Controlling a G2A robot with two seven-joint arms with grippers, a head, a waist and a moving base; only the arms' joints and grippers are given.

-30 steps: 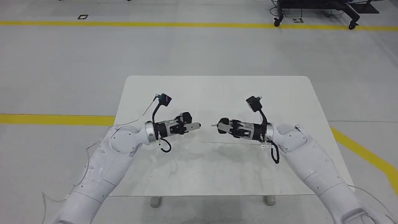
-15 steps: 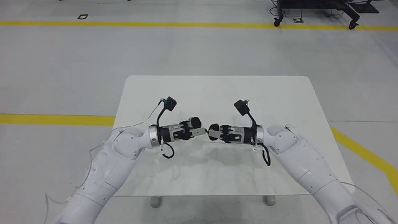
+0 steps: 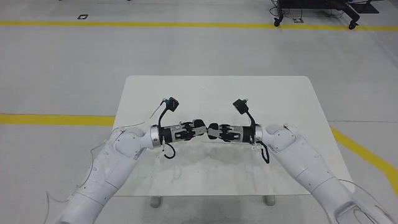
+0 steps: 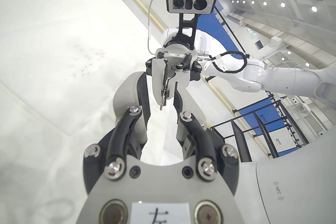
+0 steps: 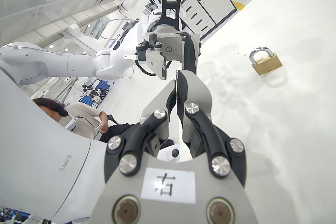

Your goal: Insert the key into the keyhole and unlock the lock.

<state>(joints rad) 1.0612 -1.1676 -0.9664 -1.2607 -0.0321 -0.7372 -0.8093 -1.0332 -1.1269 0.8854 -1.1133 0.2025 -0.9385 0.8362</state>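
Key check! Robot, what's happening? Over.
Right pincer shut on key. Left pincer open, either side of key. Padlock lying apart on table, untouched.

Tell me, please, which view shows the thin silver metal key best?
The left wrist view: the thin silver metal key sticks out edge-on from the shut jaws of the right gripper. In the top view it is too small to tell; in the right wrist view the gripper's own jaws hide it.

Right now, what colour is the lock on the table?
The lock is golden brass with a shiny silver loop, seen best in the right wrist view.
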